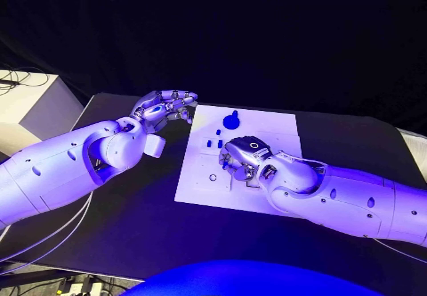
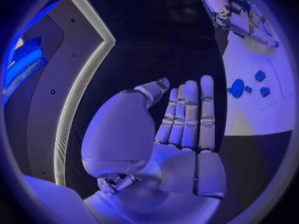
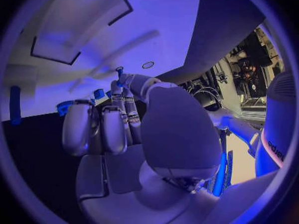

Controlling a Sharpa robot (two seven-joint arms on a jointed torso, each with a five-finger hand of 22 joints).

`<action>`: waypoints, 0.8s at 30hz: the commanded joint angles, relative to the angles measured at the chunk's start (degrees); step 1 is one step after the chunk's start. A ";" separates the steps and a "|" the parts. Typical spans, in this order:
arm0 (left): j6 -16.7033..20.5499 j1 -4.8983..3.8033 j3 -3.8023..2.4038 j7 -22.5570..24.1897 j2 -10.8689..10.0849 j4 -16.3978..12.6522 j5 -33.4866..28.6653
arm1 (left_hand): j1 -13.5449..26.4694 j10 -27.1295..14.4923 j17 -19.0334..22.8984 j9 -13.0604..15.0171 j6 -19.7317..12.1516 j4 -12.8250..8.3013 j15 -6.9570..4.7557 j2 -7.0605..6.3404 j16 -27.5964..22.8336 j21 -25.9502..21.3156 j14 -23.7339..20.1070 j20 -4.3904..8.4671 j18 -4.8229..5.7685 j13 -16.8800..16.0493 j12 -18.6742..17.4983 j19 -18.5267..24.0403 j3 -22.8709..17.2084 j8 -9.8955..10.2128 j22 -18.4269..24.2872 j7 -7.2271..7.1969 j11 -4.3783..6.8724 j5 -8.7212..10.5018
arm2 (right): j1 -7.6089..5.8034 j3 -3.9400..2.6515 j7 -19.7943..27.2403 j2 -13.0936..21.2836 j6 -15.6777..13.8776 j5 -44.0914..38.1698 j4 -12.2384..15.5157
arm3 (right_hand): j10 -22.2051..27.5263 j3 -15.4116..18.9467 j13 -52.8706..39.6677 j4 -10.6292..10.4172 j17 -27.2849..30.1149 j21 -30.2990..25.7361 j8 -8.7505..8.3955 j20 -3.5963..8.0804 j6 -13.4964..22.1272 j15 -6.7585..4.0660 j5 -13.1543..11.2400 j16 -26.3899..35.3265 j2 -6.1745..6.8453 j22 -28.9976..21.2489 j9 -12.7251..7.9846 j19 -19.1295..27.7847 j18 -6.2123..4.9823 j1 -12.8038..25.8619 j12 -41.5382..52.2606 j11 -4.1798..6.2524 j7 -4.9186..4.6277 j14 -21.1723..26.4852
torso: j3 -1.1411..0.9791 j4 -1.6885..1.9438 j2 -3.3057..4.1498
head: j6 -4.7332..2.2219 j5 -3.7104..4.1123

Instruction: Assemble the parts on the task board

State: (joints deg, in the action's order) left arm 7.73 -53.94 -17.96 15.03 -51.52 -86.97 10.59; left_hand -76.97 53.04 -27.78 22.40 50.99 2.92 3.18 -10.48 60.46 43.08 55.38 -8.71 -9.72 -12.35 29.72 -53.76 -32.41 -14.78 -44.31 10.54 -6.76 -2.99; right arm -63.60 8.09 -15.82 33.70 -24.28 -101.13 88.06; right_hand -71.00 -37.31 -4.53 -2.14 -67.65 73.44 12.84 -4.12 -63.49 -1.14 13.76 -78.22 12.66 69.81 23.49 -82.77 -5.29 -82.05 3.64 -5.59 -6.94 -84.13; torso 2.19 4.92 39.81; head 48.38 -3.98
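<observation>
Your right hand (image 1: 242,157) sits low over the middle of the task board (image 1: 276,126), and in the right wrist view it pinches a small blue part (image 3: 119,72) at its fingertips, the piece's long axis standing roughly upright. The round socket (image 1: 213,177) lies on the board just beside this hand, toward your left arm's side, so the coming move looks like a short sideways carry, then a straight descent. The other blue parts (image 1: 231,120) rest at the board's far end, beyond the right hand. Your left hand (image 1: 165,106) hovers off the board's far left corner, fingers straight and together, grasping nothing. The right hand is clearly nearer.
</observation>
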 commanded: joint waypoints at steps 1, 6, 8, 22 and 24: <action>-0.38 -0.01 -0.04 0.31 0.03 -0.09 -0.31 | -0.57 -0.16 0.07 -0.07 -0.18 0.07 -0.01 0.01 -0.35 -0.21 0.48 0.06 -0.81 0.05 -0.20 -0.45 0.38 -0.29 0.05 0.01 -0.25 -0.04 | 0.16 0.06 0.04 -0.09 1.28 -0.87 -0.07 | -2.74 -0.10 -0.84 0.23 0.05 0.09 0.35 0.05 -0.18 -0.37 0.18 -0.27 -0.55 -0.05 0.06 -0.20 1.08 0.14 0.39 2.31 -0.22 -2.05 | 0.02 0.01 0.02 | 0.11 -0.01; -0.42 -0.01 -0.04 0.30 0.01 -0.09 -0.30 | -0.57 -0.16 0.07 -0.07 -0.18 0.07 -0.01 0.01 -0.35 -0.21 0.48 0.06 -0.81 0.05 -0.20 -0.45 0.38 -0.29 0.05 0.01 -0.25 -0.04 | 0.19 0.07 -0.07 -0.18 1.81 -0.96 -0.38 | -2.80 -0.24 -0.86 0.37 0.08 0.16 0.40 0.03 -0.18 -0.35 0.31 -0.30 -0.55 0.04 0.12 -0.17 1.09 0.23 0.36 2.31 -0.23 -2.04 | -0.01 0.06 0.02 | 0.27 -0.06; -0.43 -0.01 -0.04 0.30 0.00 -0.09 -0.30 | -0.57 -0.16 0.07 -0.07 -0.18 0.07 -0.01 0.01 -0.35 -0.21 0.48 0.06 -0.81 0.05 -0.20 -0.45 0.38 -0.29 0.05 0.01 -0.25 -0.04 | 0.20 0.07 -0.12 -0.28 2.01 -1.01 -0.60 | -2.80 -0.24 -0.86 0.37 0.08 0.16 0.40 0.03 -0.18 -0.35 0.31 -0.30 -0.55 0.04 0.12 -0.17 1.09 0.23 0.36 2.31 -0.23 -2.04 | 0.00 0.04 0.02 | 0.27 -0.07; -0.53 -0.01 -0.04 0.23 -0.09 -0.09 -0.30 | -0.57 -0.16 0.07 -0.07 -0.18 0.07 -0.01 0.01 -0.35 -0.21 0.48 0.06 -0.81 0.05 -0.20 -0.45 0.38 -0.29 0.05 0.01 -0.25 -0.04 | 0.43 0.16 -0.54 -0.57 2.98 -1.65 -1.36 | -2.81 -0.30 -0.87 0.43 0.16 0.10 0.42 0.03 -0.17 -0.35 0.34 -0.28 -0.56 -0.03 0.14 -0.11 1.06 0.29 0.33 2.30 -0.23 -2.02 | 0.00 -0.02 -0.01 | 0.51 -0.20; -0.54 -0.01 -0.04 0.21 -0.10 -0.09 -0.30 | -0.63 -0.18 0.09 -0.10 -0.19 0.14 -0.02 0.05 -0.42 -0.35 0.49 0.06 -0.81 0.10 -0.25 -0.55 0.48 -0.36 0.16 -0.02 -0.24 -0.04 | 0.44 0.17 -0.55 -0.53 3.05 -1.71 -1.34 | -2.81 -0.30 -0.87 0.43 0.16 0.10 0.42 0.03 -0.17 -0.35 0.34 -0.28 -0.56 -0.03 0.14 -0.11 1.06 0.29 0.33 2.30 -0.23 -2.02 | -0.01 -0.01 0.00 | 0.55 -0.20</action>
State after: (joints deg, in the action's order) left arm 7.71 -53.94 -17.95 14.97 -51.65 -86.97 10.58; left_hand -76.97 53.04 -27.73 22.36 50.99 3.11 3.18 -10.48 60.23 43.09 55.38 -8.50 -9.72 -12.30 29.72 -53.96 -32.22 -14.77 -44.19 10.54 -6.76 -3.00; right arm -63.29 8.17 -16.03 33.15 -23.07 -101.76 86.76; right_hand -70.99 -37.50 -4.55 -1.95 -67.59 73.44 13.06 -4.12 -63.47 -1.14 13.70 -78.22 12.50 69.81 23.58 -82.77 -5.29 -81.86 3.88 -5.58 -6.93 -84.13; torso 2.16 4.93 39.84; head 48.88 -4.16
